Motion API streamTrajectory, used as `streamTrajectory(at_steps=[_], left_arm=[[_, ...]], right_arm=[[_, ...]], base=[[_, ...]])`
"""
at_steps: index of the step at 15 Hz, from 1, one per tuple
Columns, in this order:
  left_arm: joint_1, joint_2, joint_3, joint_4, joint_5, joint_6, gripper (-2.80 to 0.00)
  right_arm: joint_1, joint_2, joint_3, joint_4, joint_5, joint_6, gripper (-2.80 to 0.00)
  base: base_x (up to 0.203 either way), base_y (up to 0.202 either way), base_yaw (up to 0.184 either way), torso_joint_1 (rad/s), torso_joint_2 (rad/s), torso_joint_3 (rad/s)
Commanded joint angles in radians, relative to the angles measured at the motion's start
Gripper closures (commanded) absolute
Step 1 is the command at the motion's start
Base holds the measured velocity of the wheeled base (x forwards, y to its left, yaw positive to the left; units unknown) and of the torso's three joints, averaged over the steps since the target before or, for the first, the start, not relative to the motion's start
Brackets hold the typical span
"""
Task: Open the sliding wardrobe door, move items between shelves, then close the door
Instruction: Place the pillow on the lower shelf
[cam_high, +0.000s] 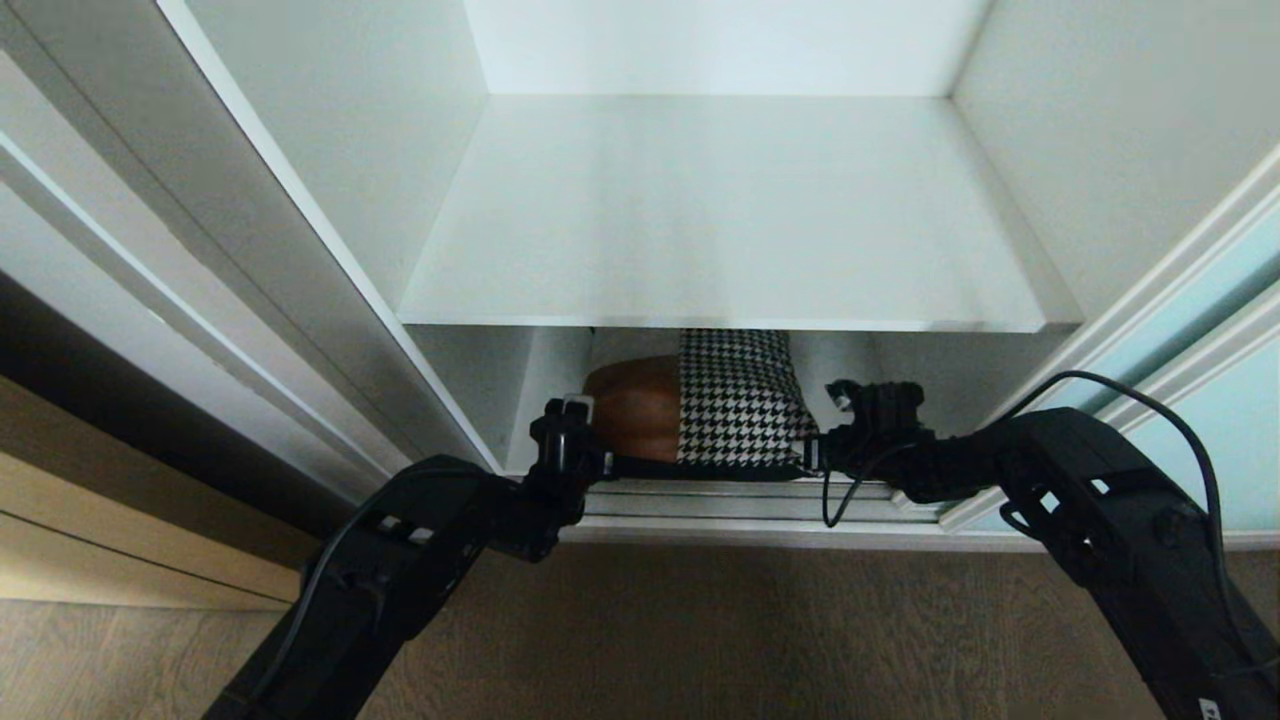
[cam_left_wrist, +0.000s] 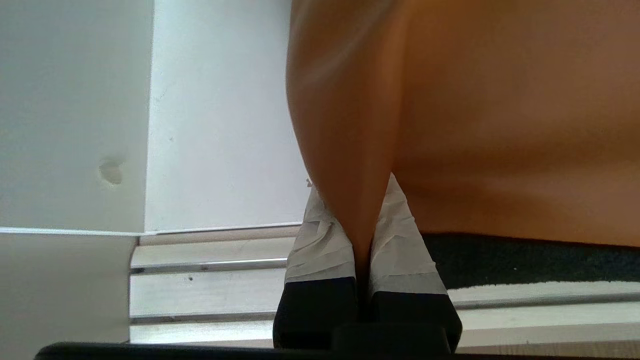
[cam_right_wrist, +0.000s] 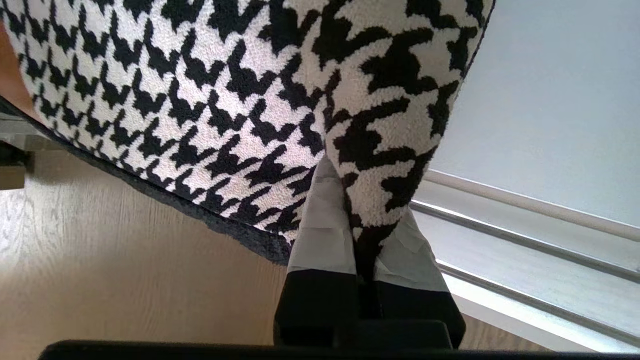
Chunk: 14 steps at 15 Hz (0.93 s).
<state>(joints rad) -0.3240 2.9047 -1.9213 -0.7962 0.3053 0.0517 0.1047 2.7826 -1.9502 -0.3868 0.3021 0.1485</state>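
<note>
The cushion (cam_high: 700, 405) lies in the wardrobe's bottom compartment, tan leather on its left part, houndstooth on its right, black underside at the front edge. My left gripper (cam_high: 575, 425) is shut on a pinched fold of the tan leather (cam_left_wrist: 360, 150) at the cushion's left corner. At the opposite corner my right gripper (cam_high: 825, 440) is shut on the houndstooth fabric (cam_right_wrist: 380, 150). Above the cushion a white shelf (cam_high: 720, 220) lies bare. The frosted aqua sliding door (cam_high: 1210, 400) stands pushed to the right, leaving the opening free.
The door's metal floor track (cam_high: 720, 500) runs along the front of the opening, under the cushion's front edge. White side walls (cam_high: 350, 130) bound the compartment. A tan wood-grain panel (cam_high: 100, 520) is at the far left. Wood floor (cam_high: 700, 630) lies in front.
</note>
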Motion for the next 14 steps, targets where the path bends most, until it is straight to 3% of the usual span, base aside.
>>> streamTrajectory(at_steps=[1, 4, 5, 11, 14], left_arm=[[0.0, -0.004, -0.002, -0.005, 0.006, 0.0, 0.0], [0.002, -0.005, -0.007, 0.009, 0.008, 0.0, 0.0], [0.0, -0.005, -0.008, 0.016, 0.009, 0.0, -2.8], [0.002, -0.029, 0.028, -0.036, 0.014, 0.002, -2.8], [-0.001, -0.136, 0.223, -0.1, -0.001, 0.0, -2.8]], right_arm=[[0.003, 0.009, 0.002, -0.006, -0.001, 0.0, 0.0], [0.003, 0.006, 0.002, -0.015, 0.003, 0.0, 0.0], [0.003, 0.006, 0.002, -0.015, 0.006, 0.0, 0.0], [0.003, 0.01, 0.001, -0.044, 0.008, 0.002, 0.0], [0.015, 0.02, 0.002, -0.052, 0.006, 0.003, 0.0]], base=[[0.0, 0.0, 0.0, 0.0, 0.0, 0.0], [0.0, 0.0, 0.0, 0.0, 0.0, 0.0], [0.0, 0.0, 0.0, 0.0, 0.0, 0.0], [0.0, 0.0, 0.0, 0.0, 0.0, 0.0], [0.0, 0.0, 0.0, 0.0, 0.0, 0.0]])
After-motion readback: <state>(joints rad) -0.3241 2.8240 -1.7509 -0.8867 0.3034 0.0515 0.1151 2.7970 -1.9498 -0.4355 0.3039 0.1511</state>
